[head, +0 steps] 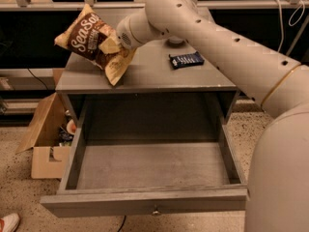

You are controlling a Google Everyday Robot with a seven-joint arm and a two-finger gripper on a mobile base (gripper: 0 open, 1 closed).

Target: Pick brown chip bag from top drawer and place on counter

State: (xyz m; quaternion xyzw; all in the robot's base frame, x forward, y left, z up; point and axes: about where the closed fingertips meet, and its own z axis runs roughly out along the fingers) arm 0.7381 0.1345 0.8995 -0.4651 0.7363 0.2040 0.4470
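Note:
The brown chip bag (94,40) with white "Sea Salt" script hangs tilted over the left part of the counter (149,74), its lower tan end touching or just above the surface. My gripper (110,45) is opening at the bag's middle, at the end of the arm reaching in from the right. The top drawer (149,166) is pulled fully open below, its inside bare, with a small round knob (155,210) on the front panel.
A small dark blue wrapped bar (186,59) lies on the counter's right part. An open cardboard box (46,139) with items stands on the floor left of the cabinet. A shoe tip (7,222) shows at bottom left. My arm fills the right side.

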